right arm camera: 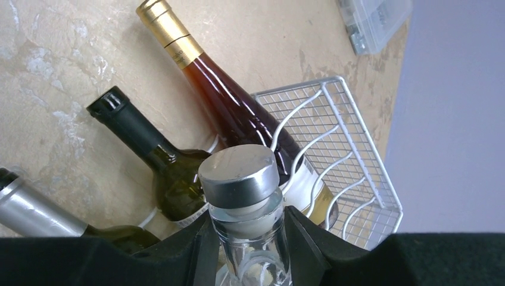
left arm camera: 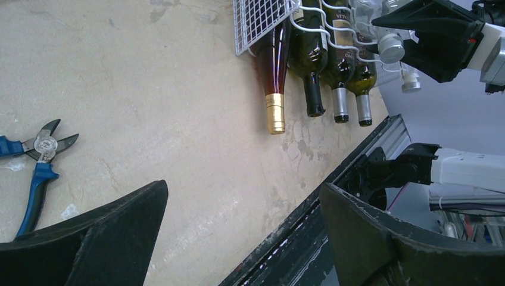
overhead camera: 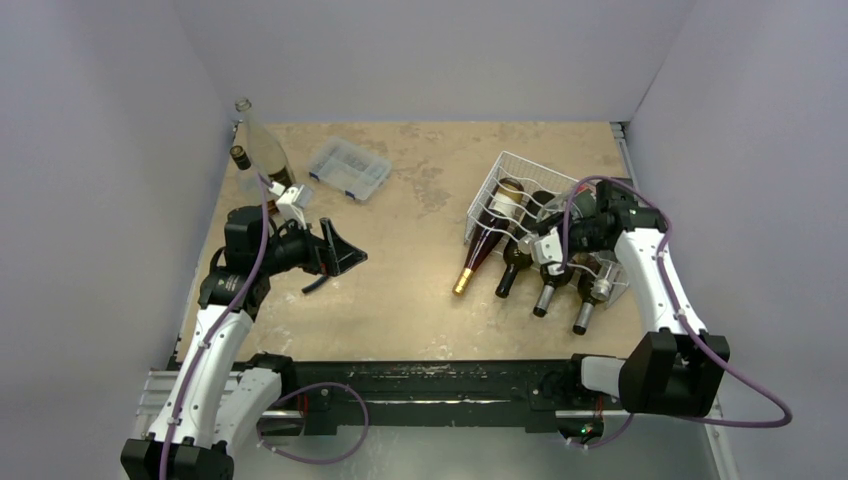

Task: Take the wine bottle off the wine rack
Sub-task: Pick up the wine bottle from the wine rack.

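Observation:
The white wire wine rack point(overhead camera: 508, 172) lies at the right of the table with several wine bottles in its cradles, necks toward me. In the right wrist view my right gripper point(right arm camera: 250, 231) is shut on the neck of a clear glass wine bottle point(right arm camera: 240, 174) with a silver stopper; both fingers press the glass just below the stopper. The rack point(right arm camera: 351, 149) shows behind it. From above, the right gripper point(overhead camera: 556, 246) sits over the middle of the rack's front. My left gripper point(overhead camera: 345, 255) hangs open and empty over the left of the table, far from the rack.
A reddish bottle with gold foil point(right arm camera: 202, 77) and a dark green bottle point(right arm camera: 149, 155) lie just beside the held one. A clear plastic compartment box point(overhead camera: 350, 168) and two upright bottles point(overhead camera: 258, 140) stand at the back left. Blue-handled pliers point(left arm camera: 36, 161) lie under the left arm.

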